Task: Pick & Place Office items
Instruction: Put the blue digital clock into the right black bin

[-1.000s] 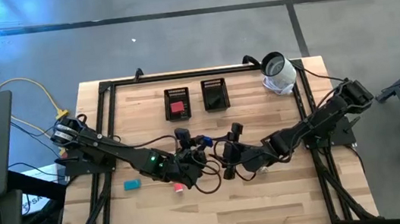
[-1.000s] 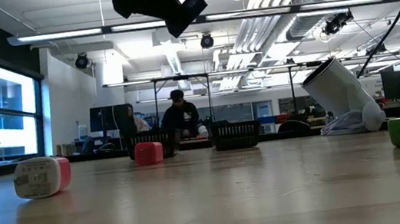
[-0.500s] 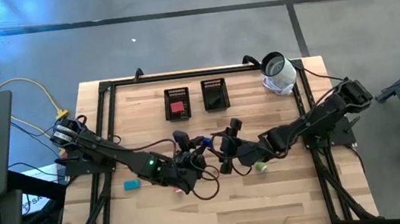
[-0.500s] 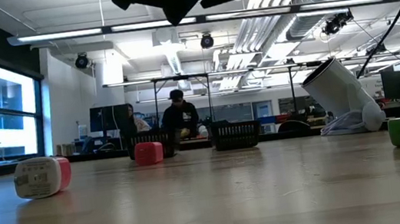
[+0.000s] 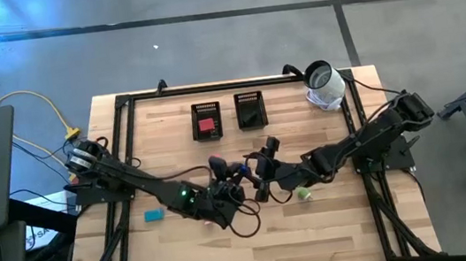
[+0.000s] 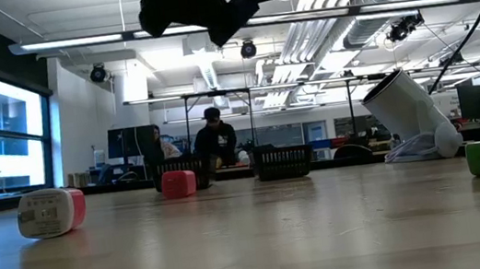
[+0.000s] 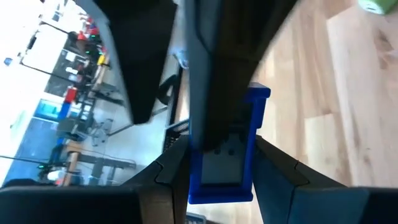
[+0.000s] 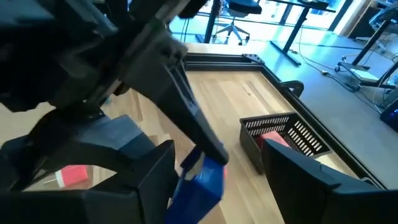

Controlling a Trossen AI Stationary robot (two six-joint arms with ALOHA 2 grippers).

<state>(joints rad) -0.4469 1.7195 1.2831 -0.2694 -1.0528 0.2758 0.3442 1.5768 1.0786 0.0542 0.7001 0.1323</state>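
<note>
My left gripper (image 5: 230, 168) is shut on a small blue piece (image 5: 238, 167) above the table's middle; the piece also shows in the left wrist view (image 7: 224, 155). My right gripper (image 5: 261, 173) is open right beside it, its fingers on either side of the blue piece (image 8: 202, 180). A green piece (image 5: 303, 194) lies on the table under the right arm. A teal piece (image 5: 153, 215) lies at the left. A red piece (image 5: 206, 125) lies in the left mesh tray (image 5: 205, 109). A white-and-pink piece (image 6: 50, 212) shows in the low view. My left gripper pinches the blue piece by two opposite sides (image 7: 245, 168) between its two fingers (image 7: 168, 168). The piece sticks out past the fingertips and is lifted clear of the table. My right gripper stands around the blue piece; I cannot tell whether a finger touches it.
A second black mesh tray (image 5: 251, 110) stands beside the first at the far side. A white cylinder (image 5: 324, 85) lies at the far right corner. Cables loop above the table by the left arm (image 5: 242, 221). A person (image 6: 215, 142) shows in the room behind.
My right gripper has gone a little toward the far edge and the left gripper, uncovering the green piece. My left arm has swung toward the right, covering a pink piece near the front. The blue piece stays held above the table, and the two grippers have closed in on each other.
</note>
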